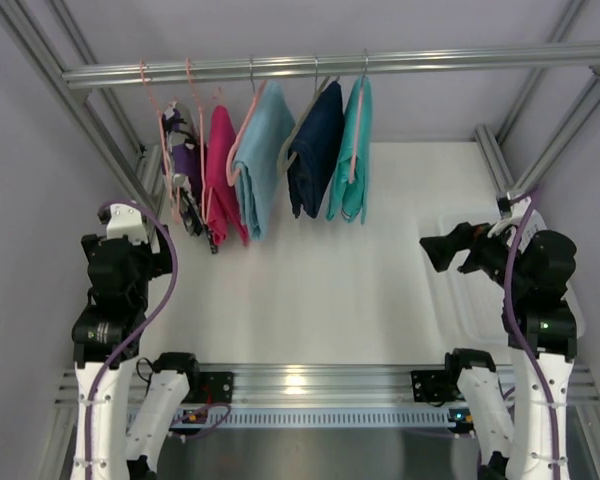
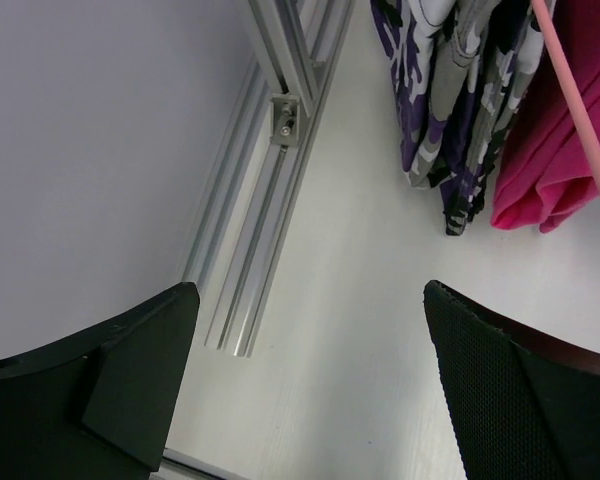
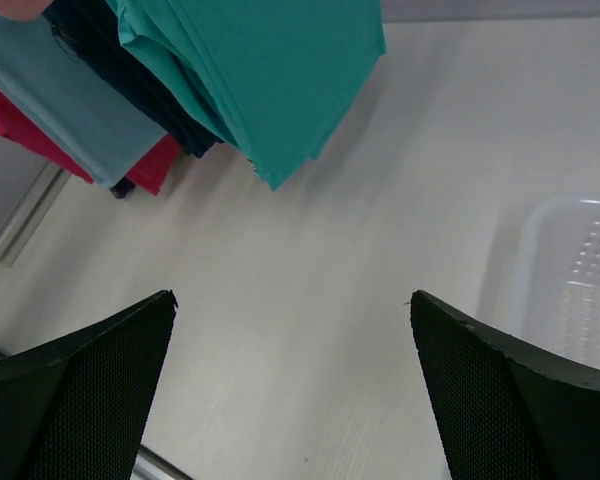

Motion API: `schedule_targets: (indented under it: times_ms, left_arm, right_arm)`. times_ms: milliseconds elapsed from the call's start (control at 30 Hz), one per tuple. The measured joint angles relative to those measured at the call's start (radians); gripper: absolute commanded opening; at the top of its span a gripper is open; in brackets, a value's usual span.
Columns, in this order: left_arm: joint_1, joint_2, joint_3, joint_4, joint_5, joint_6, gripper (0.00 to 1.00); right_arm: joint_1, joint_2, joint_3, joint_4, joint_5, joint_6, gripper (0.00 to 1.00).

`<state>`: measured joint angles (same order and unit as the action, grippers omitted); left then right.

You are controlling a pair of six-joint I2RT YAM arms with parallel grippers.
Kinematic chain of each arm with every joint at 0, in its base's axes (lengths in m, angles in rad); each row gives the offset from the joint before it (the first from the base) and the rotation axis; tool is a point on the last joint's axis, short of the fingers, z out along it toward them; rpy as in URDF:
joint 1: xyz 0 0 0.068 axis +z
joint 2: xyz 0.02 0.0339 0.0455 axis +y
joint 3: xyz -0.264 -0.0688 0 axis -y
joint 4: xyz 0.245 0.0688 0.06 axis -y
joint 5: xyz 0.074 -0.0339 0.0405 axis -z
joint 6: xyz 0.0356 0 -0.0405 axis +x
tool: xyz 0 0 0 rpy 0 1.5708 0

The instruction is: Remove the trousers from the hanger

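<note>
The teal trousers (image 1: 345,190) are seen in the upper middle of the top view. They are folded over the pink hanger (image 1: 355,140), which is hung by its hook on the silver rail (image 1: 430,60). A navy garment (image 1: 315,150) is hung just beside them, on their left in the frame. The right pincer (image 3: 292,300) is held wide open with nothing in it, well apart from the trousers, whose bottom edge is seen at the top of the right wrist view above the white tabletop (image 1: 320,300). The left pincer (image 2: 311,295) is also spread wide and empty, near a purple patterned garment (image 2: 440,90) at the upper right of its view. A clear tray (image 1: 480,300) is seen at the right of the tabletop.
</note>
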<state>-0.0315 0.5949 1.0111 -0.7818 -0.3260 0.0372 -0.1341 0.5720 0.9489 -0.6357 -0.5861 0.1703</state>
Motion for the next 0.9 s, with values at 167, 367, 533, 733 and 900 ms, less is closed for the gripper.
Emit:
schedule_targets:
  times_ms: [167, 367, 533, 733, 900]
  left_arm:
    - [0.000, 0.005, 0.051, -0.009, -0.016, -0.005, 0.99]
    - [0.000, 0.033, 0.163, -0.025, 0.024, -0.047, 0.99]
    - [0.000, 0.121, 0.294, -0.041, 0.114, -0.098, 0.99]
    - [0.000, 0.208, 0.395, -0.037, 0.214, -0.125, 0.99]
    - [0.000, 0.240, 0.451, -0.035, 0.267, -0.126, 0.99]
  right_arm:
    - [0.000, 0.026, -0.026, 0.092, -0.092, 0.194, 0.99]
    - [0.001, 0.038, -0.074, 0.438, -0.101, 0.559, 0.68]
    - [0.065, 0.142, -0.021, 0.647, -0.039, 0.776, 0.59]
    - [0.273, 0.367, 0.106, 0.785, 0.017, 0.881, 0.57]
    - [0.359, 0.472, 0.110, 0.861, 0.039, 0.935, 0.59]
